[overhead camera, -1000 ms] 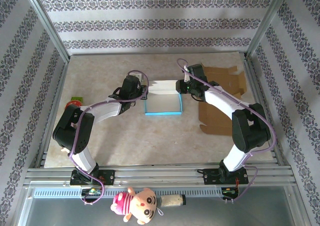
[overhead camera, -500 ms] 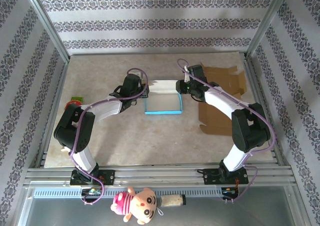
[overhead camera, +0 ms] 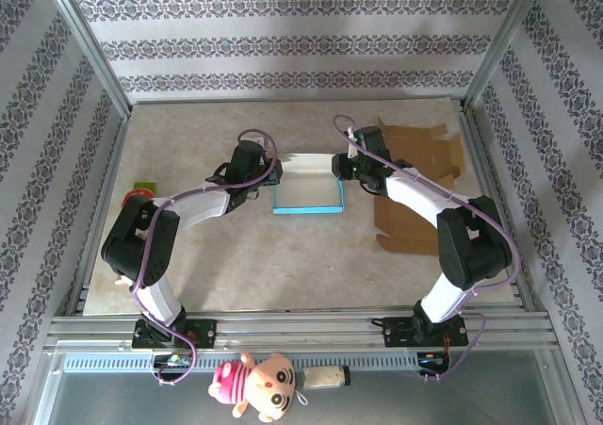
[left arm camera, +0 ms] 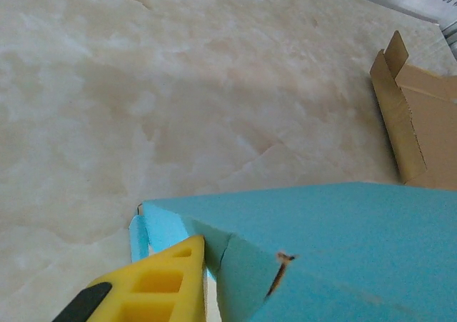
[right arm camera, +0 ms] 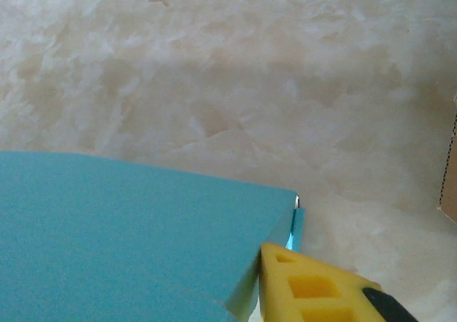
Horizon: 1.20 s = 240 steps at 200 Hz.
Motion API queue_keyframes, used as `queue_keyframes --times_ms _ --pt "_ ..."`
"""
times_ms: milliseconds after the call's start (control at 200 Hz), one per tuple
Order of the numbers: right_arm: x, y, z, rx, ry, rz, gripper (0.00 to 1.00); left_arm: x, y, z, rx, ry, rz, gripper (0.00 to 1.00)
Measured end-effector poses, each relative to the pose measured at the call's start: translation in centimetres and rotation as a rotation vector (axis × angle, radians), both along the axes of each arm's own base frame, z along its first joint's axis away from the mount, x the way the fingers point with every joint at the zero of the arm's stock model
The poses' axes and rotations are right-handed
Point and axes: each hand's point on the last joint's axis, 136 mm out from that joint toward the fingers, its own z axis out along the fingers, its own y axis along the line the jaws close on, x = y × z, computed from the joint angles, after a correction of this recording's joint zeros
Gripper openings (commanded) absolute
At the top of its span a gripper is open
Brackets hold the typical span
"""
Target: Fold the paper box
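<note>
The paper box [overhead camera: 306, 195] is light blue outside and white inside, and it lies open in the middle of the table. My left gripper [overhead camera: 269, 173] is at its far left corner. There a yellow finger [left arm camera: 153, 283] presses against a folded blue flap [left arm camera: 243, 275], and the other finger is hidden behind the blue panel [left arm camera: 357, 236]. My right gripper [overhead camera: 339, 167] is at the far right corner. Its yellow finger [right arm camera: 321, 290] sits outside the box wall [right arm camera: 128, 229], and its other finger is hidden. Both grippers look shut on the box walls.
Flat brown cardboard [overhead camera: 415, 185] lies to the right of the box, under the right arm, and its edge appears as brown cardboard [left arm camera: 418, 122] in the left wrist view. A small red and green object [overhead camera: 139, 192] sits by the left frame. A plush toy [overhead camera: 259, 384] lies off the table in front.
Both grippers have hardly moved, and the box's back edge is where it was. The box's front edge has stayed put.
</note>
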Motion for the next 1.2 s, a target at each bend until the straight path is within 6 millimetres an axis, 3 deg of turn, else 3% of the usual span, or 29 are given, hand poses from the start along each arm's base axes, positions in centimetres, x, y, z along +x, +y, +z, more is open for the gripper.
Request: queue_keyframes --times_ms 415,555,809,974,1199 --pt "-2.5 0.4 -0.9 -0.010 -0.024 0.030 0.27 -2.7 -0.7 -2.2 -0.058 0.044 -0.069 0.17" --pt "-4.4 1.8 -2.5 -0.020 0.009 0.089 0.28 -4.9 -2.3 -3.6 -0.060 0.087 -0.132 0.18" --pt "-6.5 1.9 -4.6 -0.039 0.052 0.129 0.34 -6.6 -2.8 -4.4 -0.048 0.109 -0.161 0.22" --pt "-6.6 1.9 -3.6 -0.029 0.028 0.129 0.40 -7.3 -2.9 -3.8 -0.048 0.092 -0.176 0.28" --pt "-7.0 2.1 -0.7 0.017 -0.032 0.140 0.53 -8.3 -3.1 -2.6 -0.054 0.066 -0.188 0.34"
